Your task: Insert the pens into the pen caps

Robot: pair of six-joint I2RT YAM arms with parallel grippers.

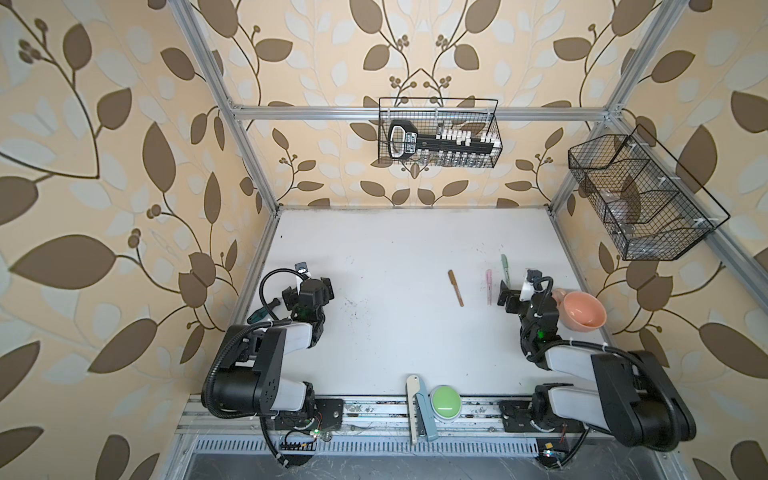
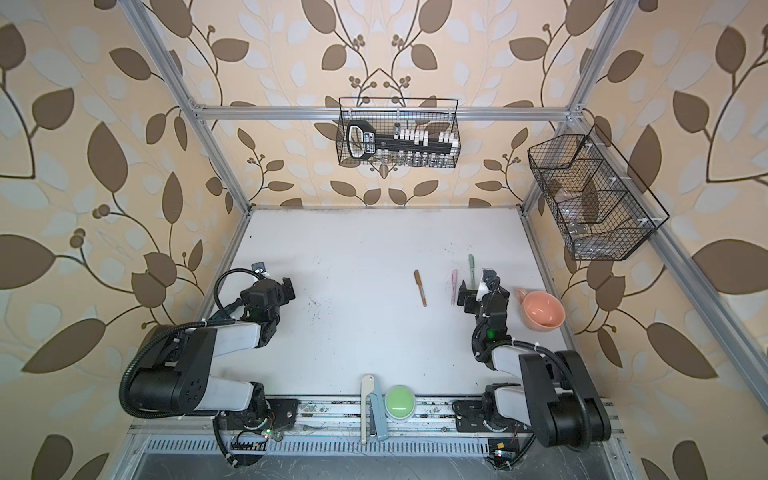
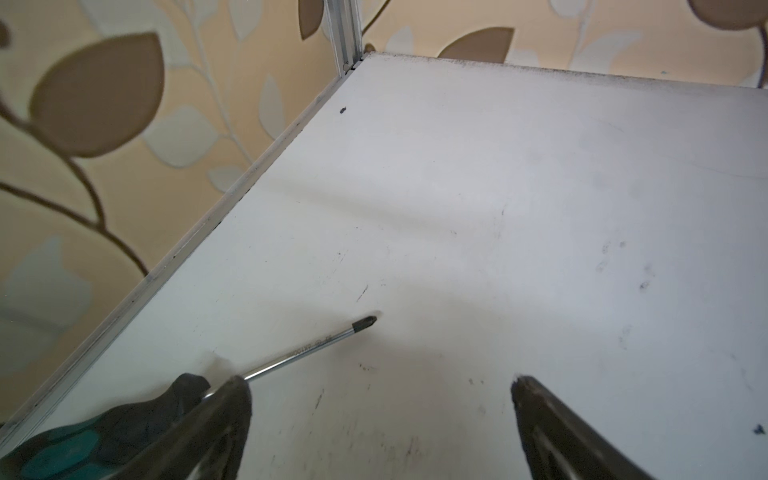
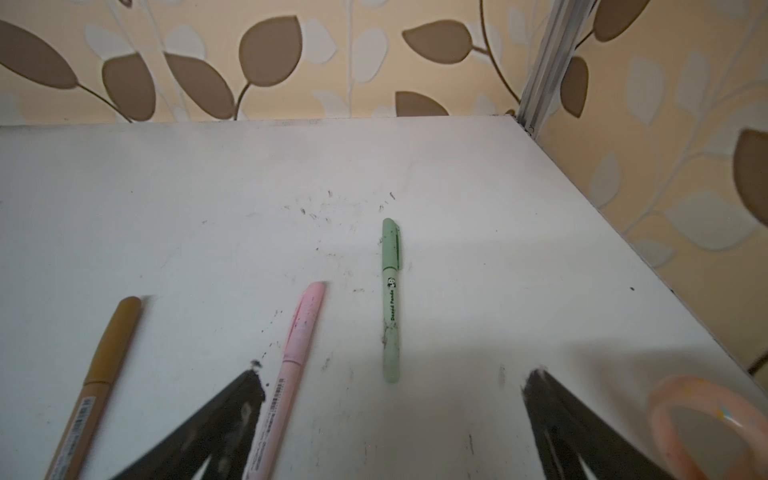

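Note:
Three pens lie on the white table (image 1: 374, 257), each with its cap on. The green pen (image 4: 391, 316) wears a green cap (image 4: 391, 245); in both top views it lies farthest back (image 1: 505, 266) (image 2: 471, 268). The pink pen (image 4: 286, 374) (image 1: 489, 286) has a pink cap (image 4: 305, 324). To its left the brown pen (image 4: 95, 386) (image 1: 455, 287) has a brown cap (image 4: 114, 340). My right gripper (image 4: 392, 386) (image 1: 506, 297) is open just short of the green pen's end, with the pink pen beside one finger. My left gripper (image 3: 380, 390) (image 1: 307, 291) is open and holds nothing.
A dark-green-handled screwdriver (image 3: 307, 347) (image 1: 262, 311) lies by the left gripper near the table's left rail. A peach cup (image 1: 584, 311) (image 4: 706, 424) stands right of the right gripper. A green button (image 1: 445, 401) and flat tools (image 1: 415, 407) sit at the front edge. Wire baskets (image 1: 438, 133) (image 1: 640, 199) hang above.

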